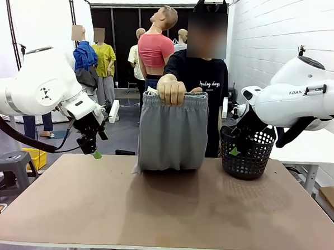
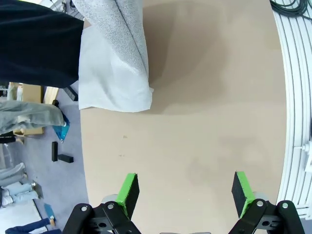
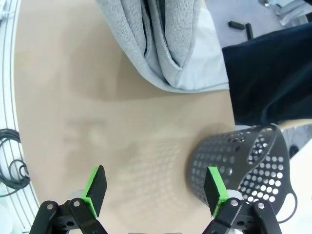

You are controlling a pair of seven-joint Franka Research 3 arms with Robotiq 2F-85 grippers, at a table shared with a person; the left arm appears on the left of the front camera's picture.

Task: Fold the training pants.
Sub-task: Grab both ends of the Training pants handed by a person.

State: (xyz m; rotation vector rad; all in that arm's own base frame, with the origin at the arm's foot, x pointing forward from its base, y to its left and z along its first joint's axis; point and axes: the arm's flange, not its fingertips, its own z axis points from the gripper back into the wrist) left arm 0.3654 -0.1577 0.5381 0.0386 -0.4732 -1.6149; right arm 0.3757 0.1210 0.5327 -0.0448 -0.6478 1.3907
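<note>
The light grey training pants [image 1: 172, 133] hang from a person's hand [image 1: 171, 90] at the far side of the table, waistband up, their lower end resting on the tabletop. They also appear in the left wrist view [image 2: 117, 44] and in the right wrist view [image 3: 161, 39]. My left gripper [image 1: 93, 144] hovers above the table's left part, well left of the pants. Its jaws stand open with nothing between them [image 2: 184, 192]. My right gripper [image 1: 237, 146] hangs in front of the black basket, right of the pants. It is open and empty too [image 3: 155, 189].
A black mesh basket [image 1: 245, 152] stands at the table's far right, close to my right gripper [image 3: 239, 161]. The brown tabletop [image 1: 168, 209] spreads bare in front of the pants. A grey stool [image 1: 8, 170] stands on the floor to the left.
</note>
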